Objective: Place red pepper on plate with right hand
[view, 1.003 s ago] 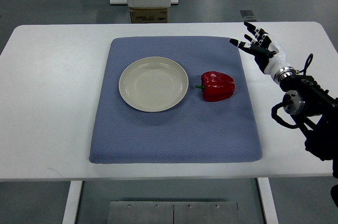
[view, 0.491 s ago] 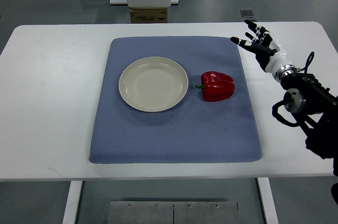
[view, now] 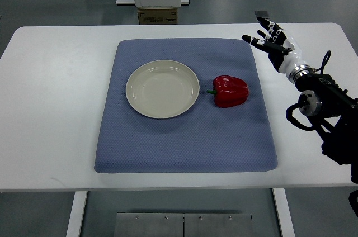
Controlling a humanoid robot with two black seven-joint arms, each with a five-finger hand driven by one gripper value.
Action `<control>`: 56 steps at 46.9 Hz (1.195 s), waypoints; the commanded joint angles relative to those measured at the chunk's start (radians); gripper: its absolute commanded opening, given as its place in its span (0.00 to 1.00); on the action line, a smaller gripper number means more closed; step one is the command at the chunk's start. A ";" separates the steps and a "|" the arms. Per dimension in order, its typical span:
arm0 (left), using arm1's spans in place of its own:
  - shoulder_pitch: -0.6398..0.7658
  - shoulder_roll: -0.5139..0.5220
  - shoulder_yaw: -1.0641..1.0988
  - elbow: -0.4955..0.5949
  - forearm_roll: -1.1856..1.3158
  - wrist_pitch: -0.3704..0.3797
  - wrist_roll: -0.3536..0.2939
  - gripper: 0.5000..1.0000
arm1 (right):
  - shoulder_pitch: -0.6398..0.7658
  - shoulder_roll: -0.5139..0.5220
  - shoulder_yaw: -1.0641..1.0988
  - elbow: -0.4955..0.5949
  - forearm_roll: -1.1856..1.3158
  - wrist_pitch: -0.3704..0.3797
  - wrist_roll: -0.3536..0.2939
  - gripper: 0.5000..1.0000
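While the right robot hand (view: pixel 272 38) hovers empty (fingers spread), glossy red pepper (view: pixel 230 91), green-stemmed, beside plate (view: pixel 162 89)

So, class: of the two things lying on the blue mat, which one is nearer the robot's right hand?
The red pepper. It lies on the mat's right half, closer to the open right hand, while the empty cream plate sits further left, beyond the pepper's stem.
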 commanded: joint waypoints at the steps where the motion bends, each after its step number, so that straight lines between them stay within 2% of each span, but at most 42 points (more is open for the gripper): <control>1: 0.000 0.000 0.000 0.000 0.001 0.000 0.000 1.00 | 0.001 0.000 0.000 0.000 0.000 0.001 0.000 1.00; 48: 0.000 0.000 0.000 0.000 -0.001 0.000 0.000 1.00 | 0.015 0.000 -0.005 0.007 0.000 0.001 0.009 1.00; 51: 0.000 0.000 0.000 0.000 -0.001 0.000 0.000 1.00 | 0.015 -0.008 -0.009 0.008 -0.002 0.009 0.008 1.00; 56: 0.000 0.000 0.000 0.000 -0.001 0.000 0.000 1.00 | 0.029 -0.015 -0.051 0.008 -0.003 0.073 0.006 1.00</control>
